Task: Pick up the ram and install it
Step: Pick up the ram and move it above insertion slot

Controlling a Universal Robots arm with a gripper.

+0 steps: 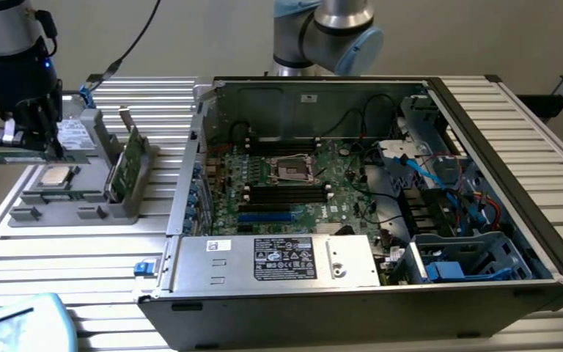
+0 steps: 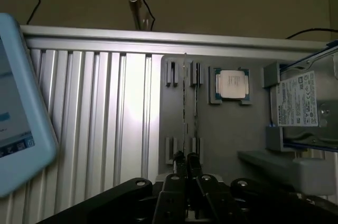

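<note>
Tabletop: ribbed aluminium surface that carries everything in the scene.
Computer case: open and lying on its side, on the exterior view's right.
Motherboard: flat on the case floor, with dark memory slots around a square processor socket.
Power supply: silver box with a dark label, along the case's near wall.
Holder: grey parts rack on the tabletop, just beside the case on the exterior view's left.
Arm: dark wrist hanging above the holder's near end.
Tablet: pale blue frame at the near corner of the tabletop.
Hard drive: silver with a white label, seated in the holder.
Card: green board with a metal bracket, standing on edge in the holder.
Tool: fingers pressed together, pinching the ram at mid-length; seen in the wrist view.
Ram: thin green stick, held level in the tool above the holder, well apart from the case; edge-on in the wrist view, over two pairs of slot posts.
Processor chip: square and silver, lying flat in the holder, near the ram.
</note>
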